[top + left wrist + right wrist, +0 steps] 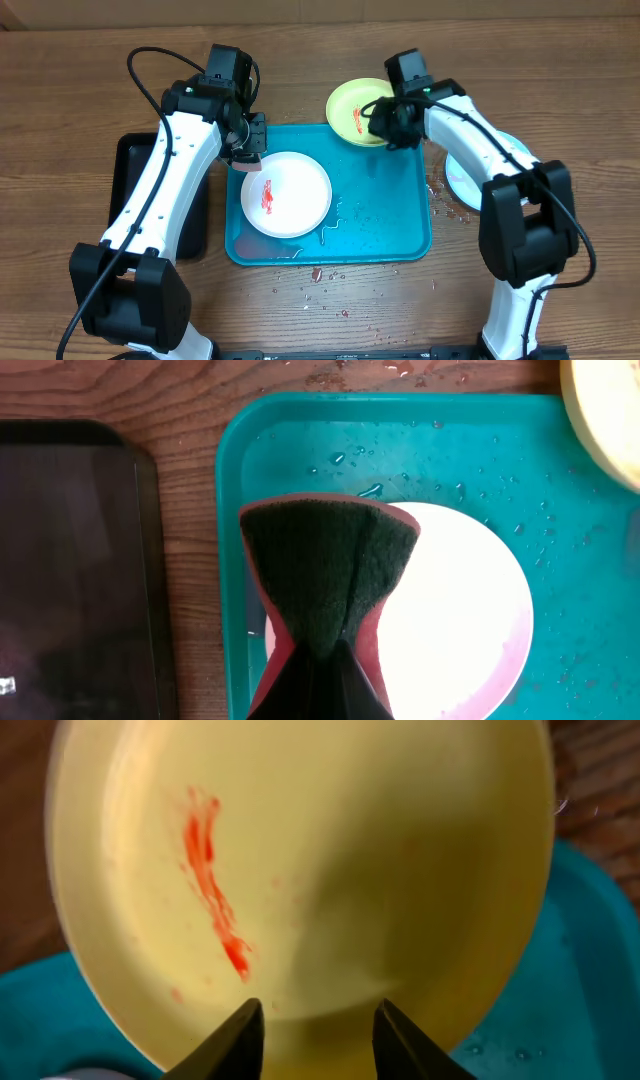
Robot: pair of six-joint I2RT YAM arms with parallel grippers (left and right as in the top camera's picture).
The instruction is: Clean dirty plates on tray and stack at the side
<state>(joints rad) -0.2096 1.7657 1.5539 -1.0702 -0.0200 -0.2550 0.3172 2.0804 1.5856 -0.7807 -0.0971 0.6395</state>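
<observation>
A pinkish-white plate (pixel 286 193) with a red smear lies in the left half of the turquoise tray (pixel 385 225). My left gripper (pixel 248 160) is shut on a red sponge with a dark green pad (pixel 330 560), which hangs over that plate's (pixel 460 620) left edge. A yellow-green plate (pixel 355 108) with a red streak (pixel 210 880) rests across the tray's far right corner. Over its near rim my right gripper (pixel 320 1025) stands open, both fingertips above the plate (pixel 380 870). A light-blue plate (pixel 500 160) sits on the table right of the tray, partly hidden by the right arm.
A black tray (pixel 135 190) lies left of the turquoise one, close to its rim (pixel 232 560). Water drops cover the tray floor (pixel 560 510). Red crumbs and drops (pixel 320 275) are scattered on the wood in front of the tray.
</observation>
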